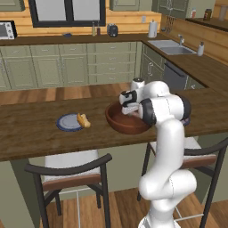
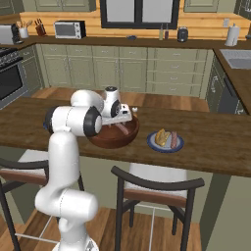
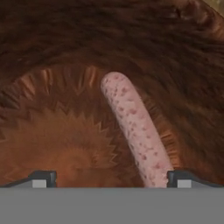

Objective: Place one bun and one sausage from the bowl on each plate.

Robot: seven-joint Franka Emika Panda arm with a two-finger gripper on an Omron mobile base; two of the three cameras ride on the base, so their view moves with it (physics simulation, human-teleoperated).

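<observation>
A: Progress check? One plate (image 2: pixel 165 145) on the surface (image 2: pixel 215 142) already carried a bun (image 2: pixel 162 138) and a sausage (image 2: pixel 174 140) side by side. In the left base view that plate was mostly hidden behind the arm's elbow.

B: And the second plate?

A: It showed in the left base view, with a bun at its edge and no sausage. So one plate was judged done, the other still short.

B: End effector?

A: The end effector (image 3: pixel 112 178) was down inside the bowl (image 2: pixel 110 140), jaws spread as wide as they went, holding nothing. A sausage (image 3: pixel 136 130) lay on the bowl (image 3: pixel 52 131) floor, its near end just beside one fingertip (image 3: pixel 180 177), not yet between them.

B: Any bun left in the bowl?

A: None showed in the hand view. The sausage pick looked to be the step in hand; its placing remained.
</observation>
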